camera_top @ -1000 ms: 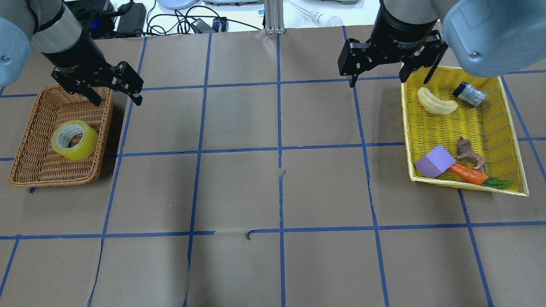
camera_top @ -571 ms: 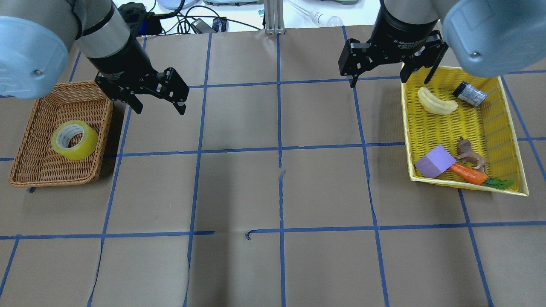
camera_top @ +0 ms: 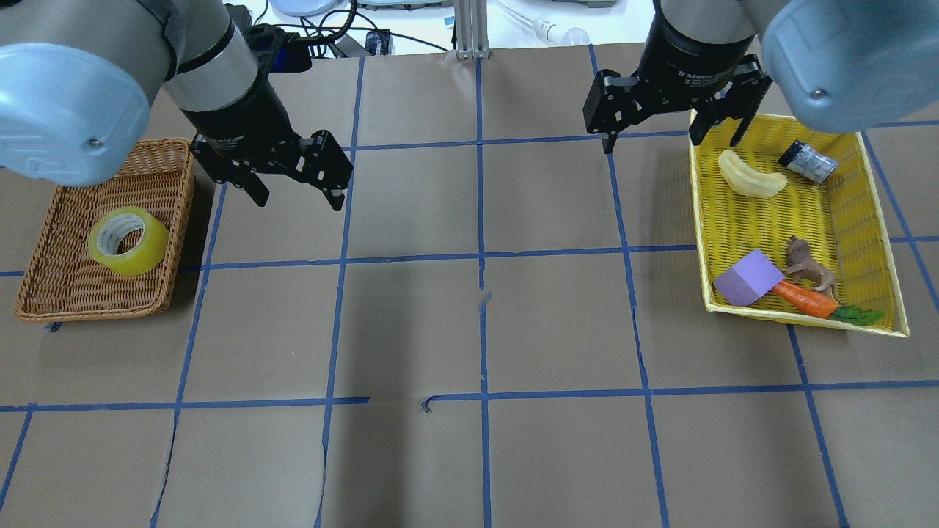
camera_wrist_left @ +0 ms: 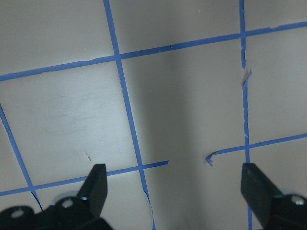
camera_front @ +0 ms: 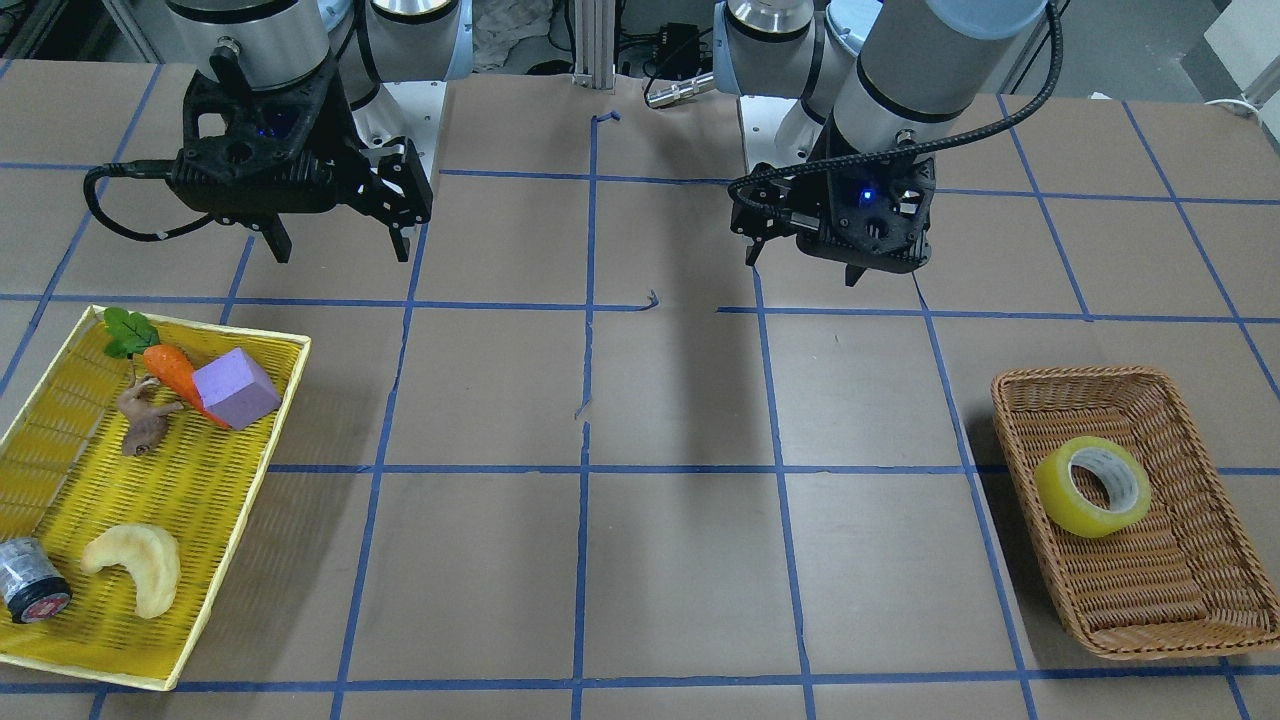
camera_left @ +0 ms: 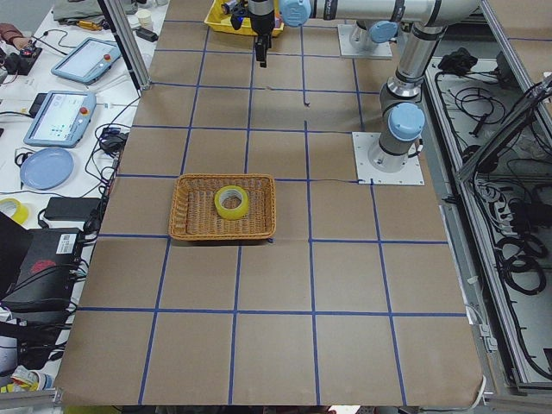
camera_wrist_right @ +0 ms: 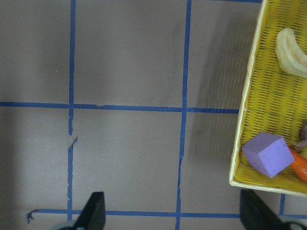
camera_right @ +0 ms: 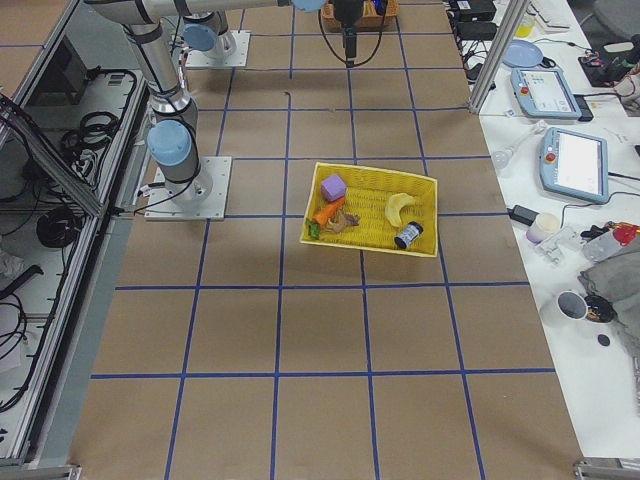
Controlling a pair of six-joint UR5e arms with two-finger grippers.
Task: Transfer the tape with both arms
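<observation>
**Front-facing view.** We are finding the tape point(camera_front: 1092, 485) lying flat inside the wicker basket point(camera_front: 1070, 372), its core opening facing upward. We judge that this is leaving its wall open to a pinch. The left gripper point(camera_front: 805, 265) is hanging empty with jaws apart, outside the basket on its side toward the table's middle. The right gripper point(camera_front: 340, 248) is likewise hanging spread and empty, well apart from the basket, near the yellow tray point(camera_front: 90, 490). We are reading this spacing as the reason for using two arms.

We are counting one tape, one basket, one tray and two grippers. The tray is holding five items:
- carrot point(camera_front: 175, 378)
- purple block point(camera_front: 236, 388)
- animal figure point(camera_front: 143, 420)
- pale crescent piece point(camera_front: 135, 570)
- dark cylinder point(camera_front: 28, 595)

**Overhead view.** The left gripper is hovering just beside the basket's corner, not above the tape.

**Side views.** The basket is holding the tape alone. We are not judging the jaws here.

**Left wrist view.** Both fingers point(camera_wrist_left: 96, 187) are standing wide apart over the table paper point(camera_wrist_left: 168, 96), with the basket out of view.

**Right wrist view.** Both fingers point(camera_wrist_right: 93, 211) are standing apart, with the basket out of view.
</observation>
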